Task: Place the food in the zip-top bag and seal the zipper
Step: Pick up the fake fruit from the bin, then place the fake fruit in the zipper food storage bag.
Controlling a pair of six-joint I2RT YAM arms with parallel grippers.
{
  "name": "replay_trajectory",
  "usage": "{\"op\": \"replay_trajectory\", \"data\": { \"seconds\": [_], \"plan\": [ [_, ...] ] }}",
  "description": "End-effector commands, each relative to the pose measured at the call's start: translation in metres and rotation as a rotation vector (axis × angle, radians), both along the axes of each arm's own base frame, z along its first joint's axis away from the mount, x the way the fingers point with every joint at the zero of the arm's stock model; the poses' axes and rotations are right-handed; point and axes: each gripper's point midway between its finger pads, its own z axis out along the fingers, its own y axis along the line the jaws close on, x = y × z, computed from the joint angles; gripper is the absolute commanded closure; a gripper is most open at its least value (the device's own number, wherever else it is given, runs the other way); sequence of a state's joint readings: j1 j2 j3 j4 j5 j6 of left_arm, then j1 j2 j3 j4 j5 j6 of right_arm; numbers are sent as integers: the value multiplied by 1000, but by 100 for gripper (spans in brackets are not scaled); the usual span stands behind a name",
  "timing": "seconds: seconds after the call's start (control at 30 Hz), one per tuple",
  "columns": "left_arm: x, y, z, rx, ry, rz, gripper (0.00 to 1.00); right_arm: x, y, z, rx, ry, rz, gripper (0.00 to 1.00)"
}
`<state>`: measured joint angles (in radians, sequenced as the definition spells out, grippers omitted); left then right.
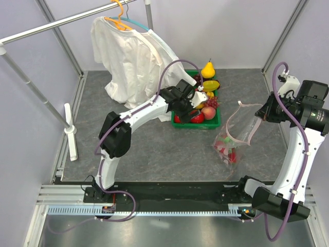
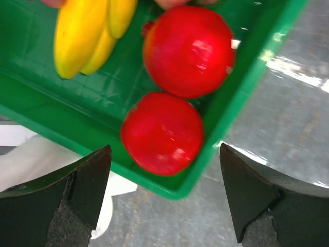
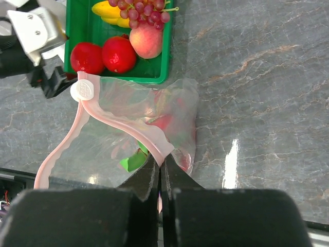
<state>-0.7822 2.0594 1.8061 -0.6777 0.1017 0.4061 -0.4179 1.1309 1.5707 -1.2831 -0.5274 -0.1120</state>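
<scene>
The clear zip-top bag (image 1: 232, 139) hangs at the right, mouth up, above the table. Its pale pink zipper (image 3: 110, 118) curves open, with a white slider (image 3: 82, 91) at the far end. My right gripper (image 3: 161, 159) is shut on the zipper strip (image 1: 245, 105). A pink-red dragon fruit with green tips (image 3: 163, 123) lies inside the bag. My left gripper (image 2: 164, 206) hangs open and holding nothing over the near corner of the green tray (image 2: 241, 77), just above two round red fruits. The yellow banana bunch (image 2: 85, 36) lies in the tray (image 1: 218, 122).
The tray also holds a pear (image 1: 208, 69), grapes (image 3: 144, 10), a peach (image 3: 149, 41) and two red fruits (image 2: 164, 131). A white shirt (image 1: 131, 62) hangs on a rail at the back left. A white stand (image 1: 70, 131) sits by the left wall.
</scene>
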Motion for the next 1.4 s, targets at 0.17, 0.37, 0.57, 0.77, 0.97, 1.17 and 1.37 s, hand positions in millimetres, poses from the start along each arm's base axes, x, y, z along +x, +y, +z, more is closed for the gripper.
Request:
{"op": "replay_trajectory", "data": {
  "seconds": [0.17, 0.37, 0.57, 0.77, 0.97, 1.17, 1.37],
  "plan": [
    [32, 4, -16, 93, -77, 42, 8, 9, 4, 14, 7, -88, 18, 100],
    [42, 9, -31, 143, -81, 68, 9, 10, 6, 14, 24, -89, 25, 100],
    [34, 8, -44, 160, -33, 31, 13, 10, 6, 14, 21, -94, 29, 100],
    [28, -5, 23, 30, -78, 12, 41, 12, 6, 8, 27, -80, 29, 100],
    [-20, -22, 96, -93, -126, -119, 45, 15, 10, 8, 60, -87, 38, 100],
    [-65, -36, 184, -281, -194, -192, 45, 19, 12, 4, 91, -91, 39, 100],
    [-114, -56, 290, -602, -193, -302, 44, 19, 18, 2, 123, -91, 61, 100]
  ]
}}
